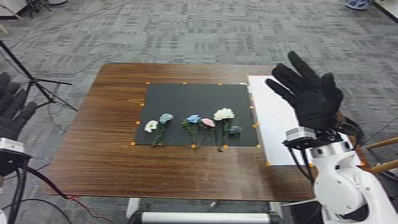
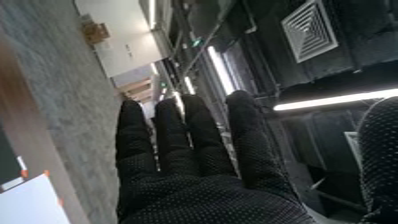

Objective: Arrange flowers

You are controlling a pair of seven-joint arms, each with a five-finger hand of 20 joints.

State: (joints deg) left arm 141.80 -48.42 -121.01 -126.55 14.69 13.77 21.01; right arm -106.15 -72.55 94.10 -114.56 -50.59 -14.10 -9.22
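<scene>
**Flowers [image 1: 208, 122] Lie in a Row on the Dark Mat [image 1: 191, 95], Both Hands Are Open**

In the head view, the mat is on the brown desk [image 1: 107, 172], and I count 12 o'clock at the far side. The flowers are on the near half of this mat, and their stems point mostly to 6 o'clock. The small white flower [image 1: 151, 126] is at 8 o'clock on the mat, with a pale blue-green flower [image 1: 166, 118] just beside it. Near the middle are a blue flower [image 1: 194, 119] and the pink one. The big white flower [image 1: 224, 114] is at 3 o'clock, and a dark bluish flower [image 1: 234, 130] is at 4 o'clock.

A white sheet [image 1: 277, 135] lies at 3 o'clock on the desk. The right hand [image 1: 315, 102] is at 2 o'clock, and its fingers are open and spread. In the right wrist view, the fingers of the right hand [image 2: 213, 200] are straight. The left hand [image 1: 11, 112] is at 9 o'clock, beside the desk, with its fingers extended.
</scene>
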